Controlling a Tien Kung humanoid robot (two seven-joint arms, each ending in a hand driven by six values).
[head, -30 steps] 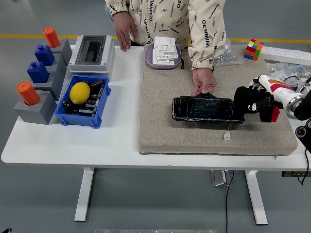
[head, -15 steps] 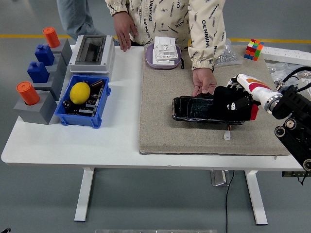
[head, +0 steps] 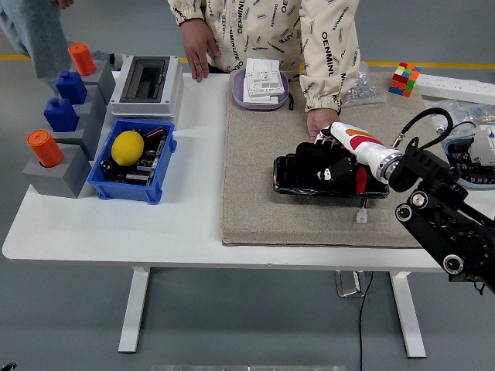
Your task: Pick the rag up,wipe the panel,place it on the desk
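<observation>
Your right hand [head: 329,164] is now over the middle of the black panel [head: 298,176], which lies on the beige mat [head: 255,201] on the white bench [head: 193,232]. One second ago this hand was past the panel's right end, and half a second ago it covered only the right part, so it has travelled leftward along the surface. I judge this as a wiping stroke in progress, with about half of the panel already passed.

The rag is difficult to separate from the dark hand and the dark panel. The black mass under the fingers [head: 309,158] seems to be the rag, pressed on the panel, and the fingers look curled down on it, but I cannot say this for sure. The left end of the panel is uncovered.

A person stands at the far side. One hand of the person [head: 319,120] rests at the panel's far edge, partly hidden behind your hand, and it appears to keep the panel steady; it has not moved in this second. The other hand of the person [head: 197,50] rests near the grey box [head: 147,81].

Your left arm is not in the picture.

For the task, the pick-up looks done, the wipe goes on, and putting the rag down on the bench remains. Take care of the small white connector [head: 361,217] just beside the panel's near edge.
</observation>
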